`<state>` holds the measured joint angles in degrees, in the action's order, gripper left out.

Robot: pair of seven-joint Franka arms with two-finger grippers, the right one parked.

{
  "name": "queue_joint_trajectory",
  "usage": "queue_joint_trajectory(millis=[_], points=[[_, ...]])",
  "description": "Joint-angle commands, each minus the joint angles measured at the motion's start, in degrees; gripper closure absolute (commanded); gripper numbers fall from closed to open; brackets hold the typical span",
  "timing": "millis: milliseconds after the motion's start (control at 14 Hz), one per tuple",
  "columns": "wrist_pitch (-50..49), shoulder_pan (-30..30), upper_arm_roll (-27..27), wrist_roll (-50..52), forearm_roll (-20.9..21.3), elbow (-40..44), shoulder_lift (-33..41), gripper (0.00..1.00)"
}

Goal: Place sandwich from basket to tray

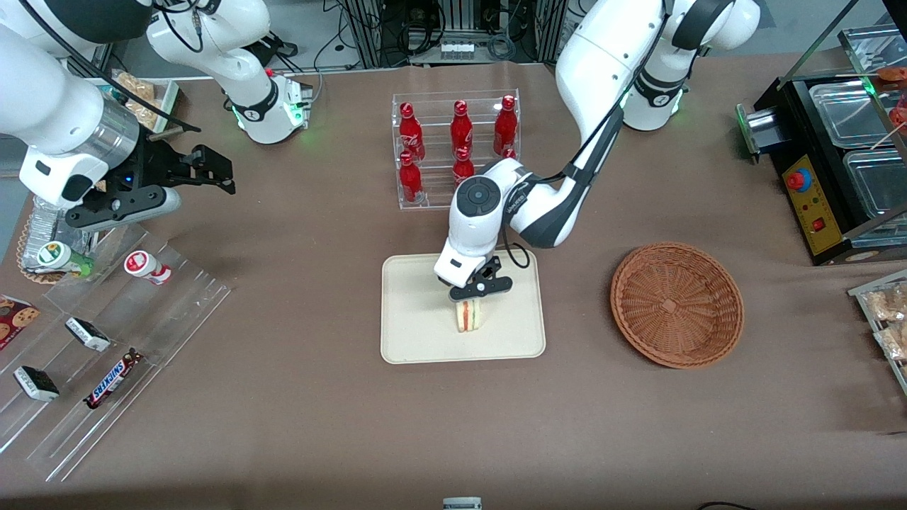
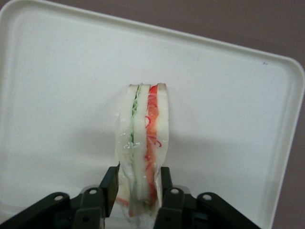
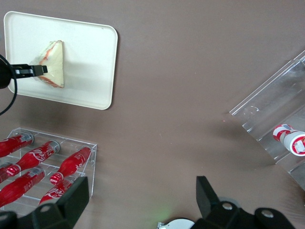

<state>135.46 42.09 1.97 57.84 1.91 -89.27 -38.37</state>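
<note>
Your pincer is letting go of the sandwich.
Soft wedge stands upright on the smooth tray; woven basket well apart.

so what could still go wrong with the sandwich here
The sandwich stands on edge on the tray, being released at one end by the gripper. As the jaws open it may well tip flat. Its clear wrap might also cling to a finger and drag it as the arm lifts.
</note>
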Motion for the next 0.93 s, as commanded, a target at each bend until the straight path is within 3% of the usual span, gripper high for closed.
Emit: queue_joint_trajectory(millis=[0, 214, 357, 571, 857], points=[[-5.6, 0.1, -0.5, 1.3, 1.3, 0.0, 7.0, 0.00], [-11.8, -2.7, -0.5, -0.5, 1.6, -0.2, 15.5, 0.00], [-19.8, -3.2, -0.6, -9.6, 3.8, -0.3, 19.6, 0.00], [-25.8, -11.3, -0.6, -12.9, 2.6, -2.3, 24.8, 0.00], [-32.1, -22.0, -0.6, -28.5, 0.8, -4.0, 29.5, 0.00]])
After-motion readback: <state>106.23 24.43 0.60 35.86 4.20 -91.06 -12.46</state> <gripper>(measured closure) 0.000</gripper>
